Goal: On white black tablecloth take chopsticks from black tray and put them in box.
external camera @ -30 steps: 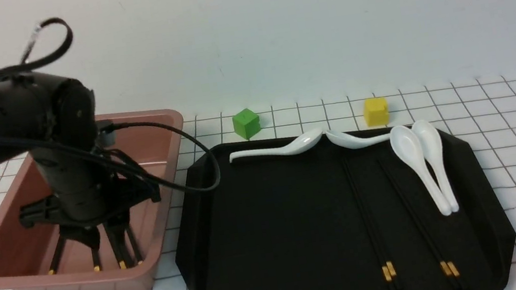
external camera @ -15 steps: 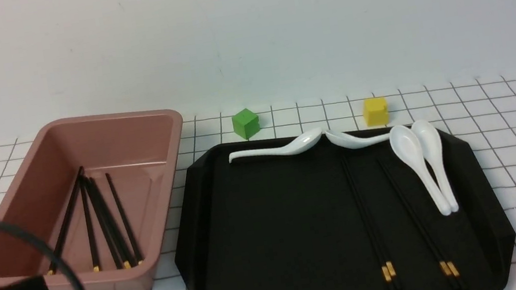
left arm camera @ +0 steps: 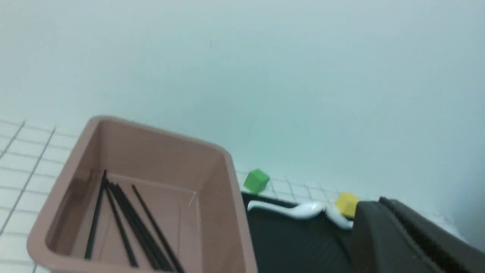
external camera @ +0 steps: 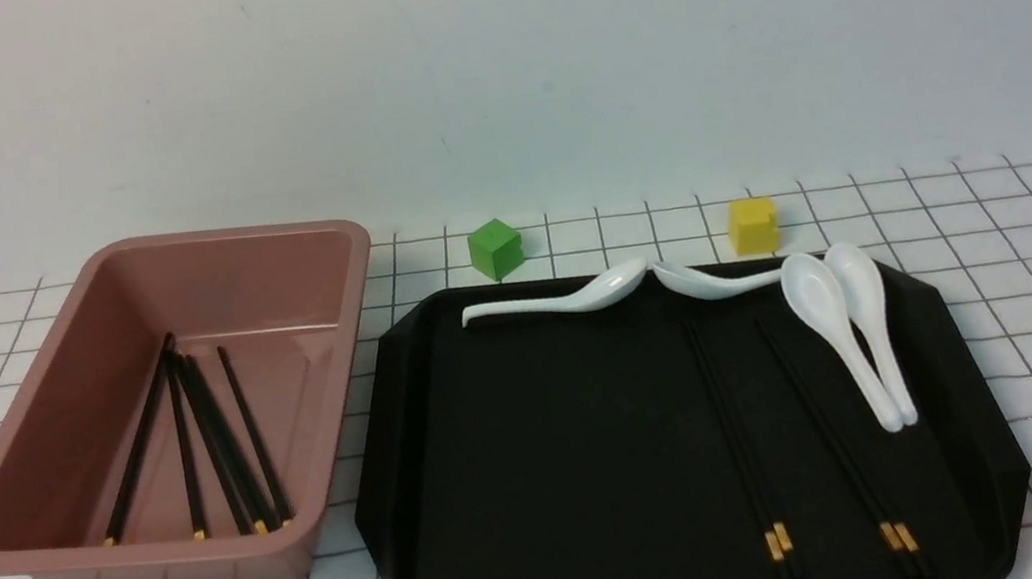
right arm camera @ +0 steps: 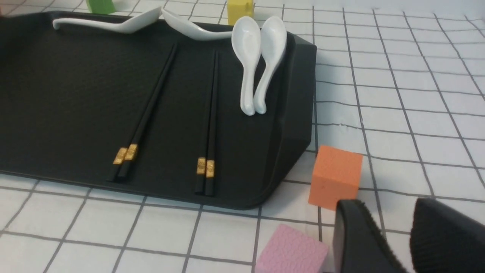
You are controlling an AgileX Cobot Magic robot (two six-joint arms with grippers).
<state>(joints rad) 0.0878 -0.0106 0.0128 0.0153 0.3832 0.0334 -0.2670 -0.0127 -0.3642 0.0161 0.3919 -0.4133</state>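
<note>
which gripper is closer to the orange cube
Right. The right gripper hangs just beside the orange cube; the left gripper is over by the box.

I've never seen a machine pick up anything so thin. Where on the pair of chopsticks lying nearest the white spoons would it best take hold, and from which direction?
Probably near the middle of that pair of chopsticks, coming straight down from above. They lie flat on the black tray, side by side and touching, so one pinch across their width could close on both at once. The spoons sit close beside the far half, so a grip slightly nearer the gold bands seems safer.
</note>
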